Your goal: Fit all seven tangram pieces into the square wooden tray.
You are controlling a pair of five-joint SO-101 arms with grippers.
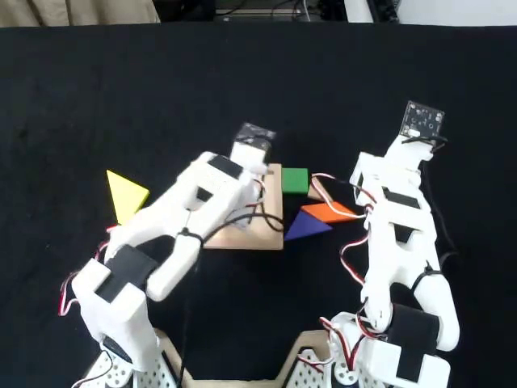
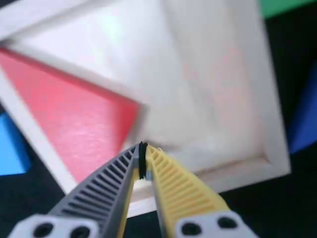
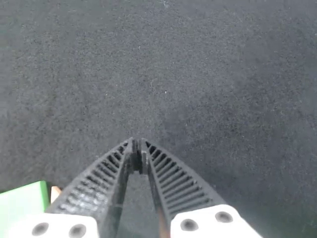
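The square wooden tray (image 1: 273, 233) lies mid-table, largely covered by my left arm. In the left wrist view a red triangle (image 2: 74, 124) lies flat inside the tray (image 2: 267, 148), filling one corner region; the remaining floor is bare wood. My left gripper (image 2: 142, 159) is shut with nothing in it, its tips just above the tray's near rim. Beside the tray sit a green square (image 1: 295, 179), an orange parallelogram (image 1: 327, 212) and a dark blue triangle (image 1: 305, 227). A yellow triangle (image 1: 125, 194) lies far left. My right gripper (image 3: 137, 157) is shut and empty over black cloth.
A light blue piece (image 2: 11, 148) lies just outside the tray's rim. The green square's corner (image 3: 22, 201) lies close to my right gripper. Black cloth covers the table, with open room at the back and far right.
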